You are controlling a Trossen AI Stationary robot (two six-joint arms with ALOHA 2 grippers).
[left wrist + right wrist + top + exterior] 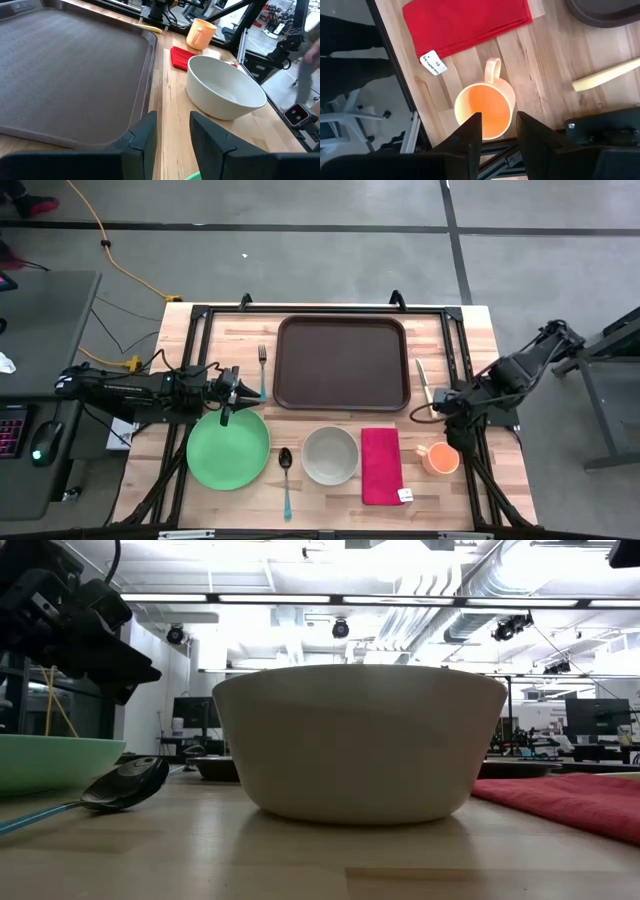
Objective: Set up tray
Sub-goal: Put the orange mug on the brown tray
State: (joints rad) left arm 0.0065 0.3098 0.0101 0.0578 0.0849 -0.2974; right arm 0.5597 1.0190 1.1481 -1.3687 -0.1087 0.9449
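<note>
Nothing's been loaded yet: tray (342, 362) bare, plate (228, 448), bowl (330, 455), cup (441, 458) left outside. Both grippers (172, 135) (499, 131) are parted, nothing held.

A dark brown tray (342, 362), green plate (228, 449), cream bowl (330, 455), red cloth (380, 465) and orange mug (441, 458) lie on the pale wooden desk (470, 350).

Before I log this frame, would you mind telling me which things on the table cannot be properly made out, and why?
- Tray: in the low view only a dark sliver shows; the bowl hides the rest.
- Fork: high view, too small to count tines.
- Napkin tag: right wrist view, print too small to read.
- Mug: left wrist view, its inside is not shown.
</note>
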